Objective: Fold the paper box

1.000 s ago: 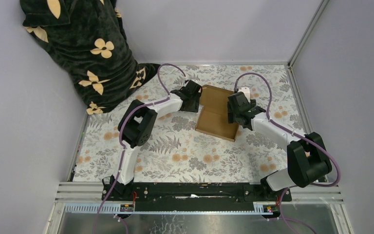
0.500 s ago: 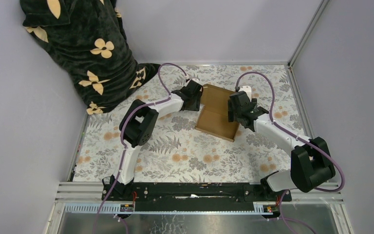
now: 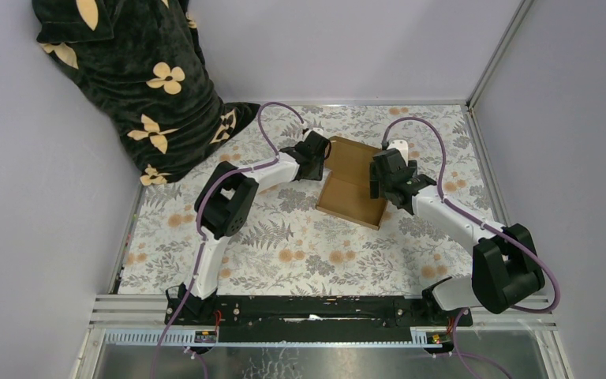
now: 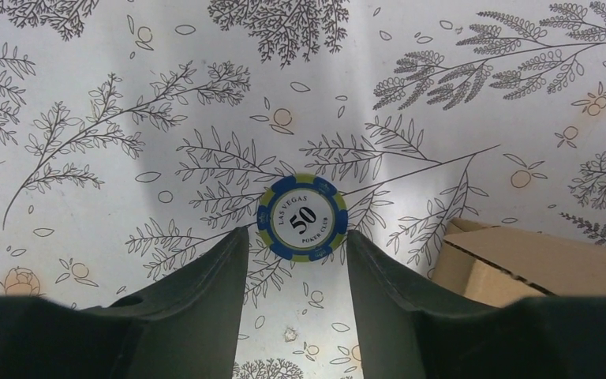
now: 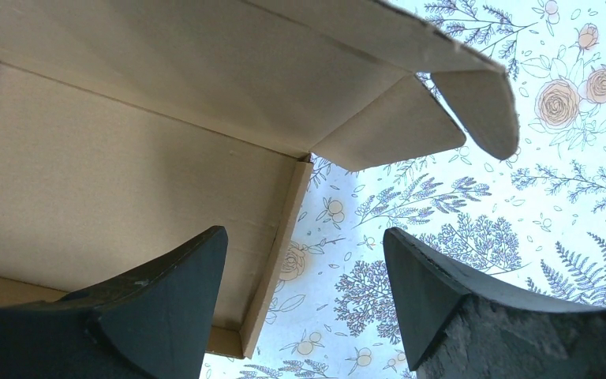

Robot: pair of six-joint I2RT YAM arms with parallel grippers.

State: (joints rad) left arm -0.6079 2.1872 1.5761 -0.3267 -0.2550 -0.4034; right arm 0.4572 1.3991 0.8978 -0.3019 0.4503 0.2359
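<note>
Flowery table cloth holds the paper box, lid up, between both arms. Right gripper gapes wide across its side wall. Left gripper stands apart, a poker chip at its tips.

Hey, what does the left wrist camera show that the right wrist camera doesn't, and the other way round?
Only the left wrist view: a blue and yellow-green poker chip marked 50, lying flat on the floral tablecloth at the tips of the open left gripper.

Only the right wrist view: the inside of the paper box, its raised side wall and a lifted flap with a rounded end, and the open right gripper either side of that wall.

Both: the tablecloth and brown cardboard of the box, of which the left wrist view shows just a corner.
</note>
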